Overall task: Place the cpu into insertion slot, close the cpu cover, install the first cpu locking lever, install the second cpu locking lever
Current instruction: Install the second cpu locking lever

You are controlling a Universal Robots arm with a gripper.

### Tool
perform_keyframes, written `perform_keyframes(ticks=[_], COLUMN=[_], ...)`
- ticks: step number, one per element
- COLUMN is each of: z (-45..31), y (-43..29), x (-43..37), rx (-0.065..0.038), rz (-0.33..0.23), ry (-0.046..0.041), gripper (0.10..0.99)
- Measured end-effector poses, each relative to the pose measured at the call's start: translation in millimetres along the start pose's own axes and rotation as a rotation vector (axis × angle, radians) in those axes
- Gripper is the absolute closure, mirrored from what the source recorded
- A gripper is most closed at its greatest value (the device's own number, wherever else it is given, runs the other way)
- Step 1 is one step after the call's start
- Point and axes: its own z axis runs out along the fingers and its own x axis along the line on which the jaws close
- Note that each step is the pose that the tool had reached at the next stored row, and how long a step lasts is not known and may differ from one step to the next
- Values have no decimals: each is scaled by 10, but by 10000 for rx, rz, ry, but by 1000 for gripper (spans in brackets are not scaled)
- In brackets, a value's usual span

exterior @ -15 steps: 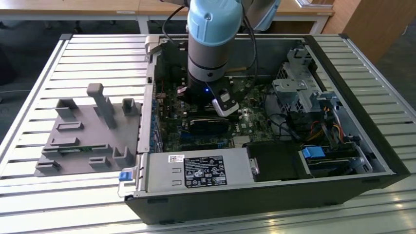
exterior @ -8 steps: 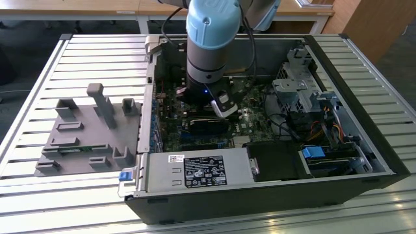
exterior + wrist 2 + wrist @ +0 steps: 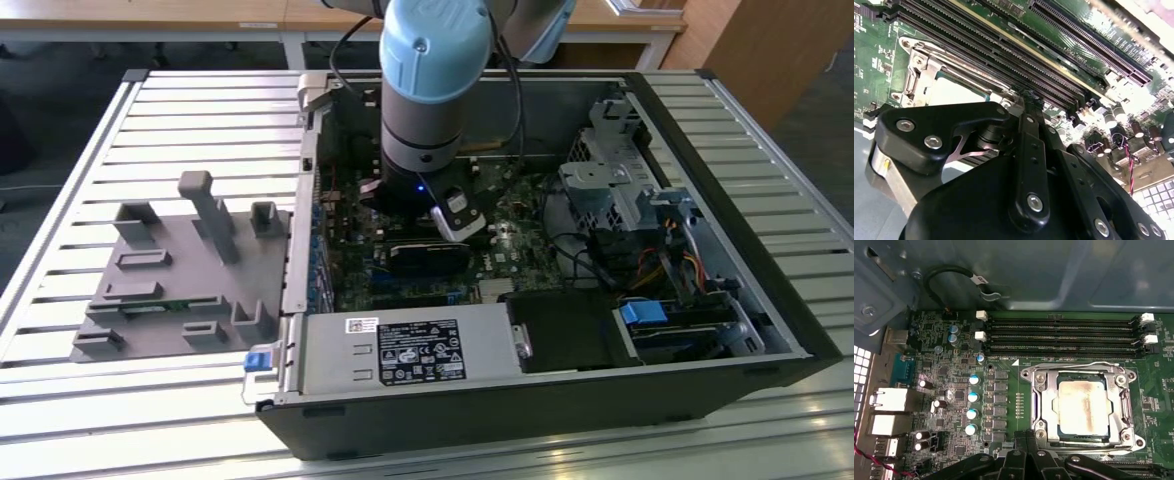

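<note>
The slatted metal bench (image 3: 80,140) is carrying an open computer case (image 3: 747,300), which is lying on its side with the green motherboard (image 3: 534,215) facing up. On the exterior view's left, a grey plastic fixture (image 3: 174,290) is sitting on the bench just beside the case. The blue-and-grey robot arm (image 3: 430,80) is reaching straight down into the case, ending close above the motherboard.

In the first wrist view, four long black memory slots (image 3: 1059,337) are running just beside the insertion slot (image 3: 1026,405), whose silver rim is showing around the cpu cover (image 3: 1046,400). The cover is lying flat over the socket, framing the cpu (image 3: 1084,407), which is sitting inside the socket with its dull silver top showing through the square window. A thin wire lever (image 3: 1094,365) is lying along the socket edge nearest the memory slots.

The hand (image 3: 1021,97) is hanging just beside one corner of the socket in the second wrist view; it is closed, with nothing between the fingertips.
</note>
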Motion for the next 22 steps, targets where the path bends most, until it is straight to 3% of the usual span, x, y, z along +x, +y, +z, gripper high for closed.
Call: perform_keyframes(ticks=[7,22], z=[-26,-276], y=[8,78], x=[5,10], rx=[12,15], rz=[-1,0], ry=[-2,0], gripper=[980,980])
